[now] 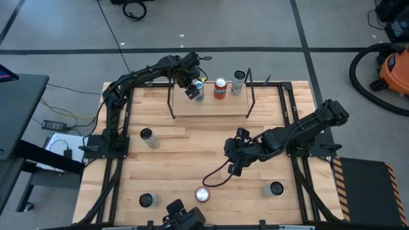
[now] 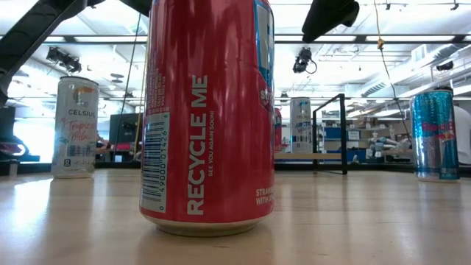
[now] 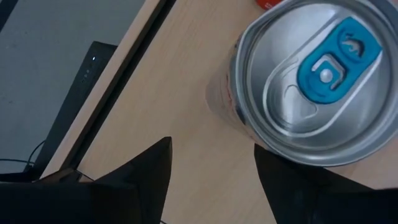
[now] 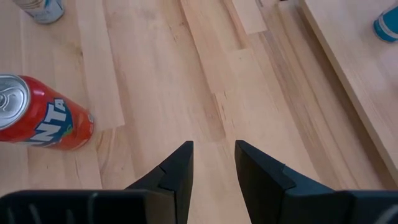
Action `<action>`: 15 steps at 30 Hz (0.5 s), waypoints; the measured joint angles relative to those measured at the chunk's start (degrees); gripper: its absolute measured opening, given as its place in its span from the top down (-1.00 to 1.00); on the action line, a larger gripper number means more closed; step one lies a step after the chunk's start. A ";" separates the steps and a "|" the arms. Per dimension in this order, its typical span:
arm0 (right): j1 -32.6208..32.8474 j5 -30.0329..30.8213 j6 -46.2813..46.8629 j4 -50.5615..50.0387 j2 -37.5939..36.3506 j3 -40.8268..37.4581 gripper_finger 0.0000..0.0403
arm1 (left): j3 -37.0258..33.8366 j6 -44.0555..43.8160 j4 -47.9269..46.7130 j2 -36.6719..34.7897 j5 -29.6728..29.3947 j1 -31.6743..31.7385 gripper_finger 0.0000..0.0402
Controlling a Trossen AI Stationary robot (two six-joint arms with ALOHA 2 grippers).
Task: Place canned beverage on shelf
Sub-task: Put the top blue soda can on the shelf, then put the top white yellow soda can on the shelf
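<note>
We see 3 cans lined up on the shelf (image 1: 211,105) at the far edge of the table: a blue-tabbed can (image 1: 199,90), a red one (image 1: 220,88) and a pale one (image 1: 238,82), spaced apart so each stands clear of its neighbour. Our left gripper (image 1: 191,90) hangs just beside the blue-tabbed can (image 3: 311,81), fingers spread with nothing between them; the can sits off to one side of the gap, not inside it, which reads to us as a release onto the board. Our right gripper (image 1: 235,165) waits over the middle of the table, fingers (image 4: 177,168) parted a little and empty. More cans stand loose, including a red Fanta can (image 1: 202,195) near the near edge and a silver one (image 1: 147,137) toward the left edge.
</note>
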 joint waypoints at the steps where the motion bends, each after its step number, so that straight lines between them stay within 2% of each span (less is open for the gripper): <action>1: 0.00 0.00 -0.01 0.00 0.00 0.00 0.37 | 0.00 0.02 0.03 0.00 0.00 0.00 -0.14; 7: 0.04 0.00 0.01 0.00 0.00 0.00 0.37 | 0.00 0.02 -1.22 -0.51 0.00 0.00 -0.14; 15: 0.04 0.02 -0.06 0.21 0.00 0.00 0.37 | 0.02 0.00 -7.04 -6.68 0.43 0.00 -0.14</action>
